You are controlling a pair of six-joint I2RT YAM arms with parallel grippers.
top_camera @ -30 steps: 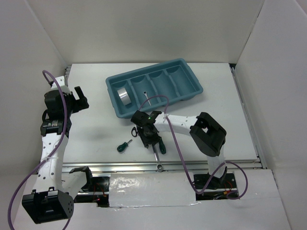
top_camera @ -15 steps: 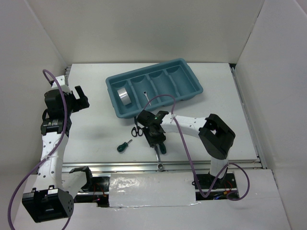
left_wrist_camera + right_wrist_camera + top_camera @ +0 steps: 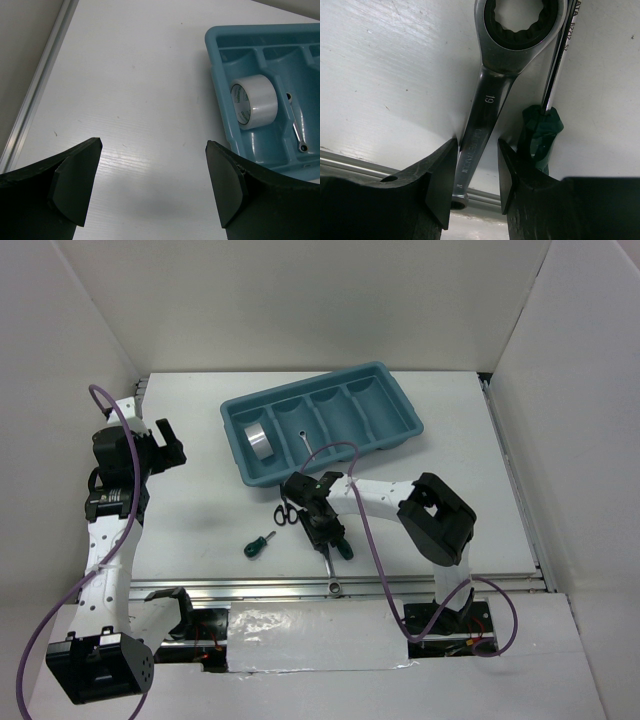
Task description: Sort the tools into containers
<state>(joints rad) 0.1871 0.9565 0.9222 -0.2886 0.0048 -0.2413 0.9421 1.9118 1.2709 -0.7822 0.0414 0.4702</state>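
My right gripper [image 3: 320, 530] is low over the long silver wrench [image 3: 490, 100], which lies on the table. Its open jaws [image 3: 476, 175] straddle the wrench's shaft: the left finger touches it and the right finger stands a little off. The wrench's near end [image 3: 332, 587] reaches the table's front rail. The long green-handled screwdriver [image 3: 542, 132] lies just right of it [image 3: 343, 550]. The black-handled scissors [image 3: 284, 513] and the stubby screwdriver [image 3: 258, 546] lie to the left. The teal tray [image 3: 400, 435] holds the tape roll [image 3: 258, 443] and the short wrench [image 3: 305, 445]. My left gripper [image 3: 165, 445] is open and empty.
The metal rail [image 3: 230, 587] runs along the table's front edge, close under my right gripper. The left wrist view shows the tray's corner [image 3: 215, 75], the tape roll [image 3: 255, 102] and the short wrench [image 3: 296, 127] to the right. White walls enclose the table.
My right arm's elbow swung out to the right and came back, while its gripper stayed over the long wrench. My left arm has not moved.
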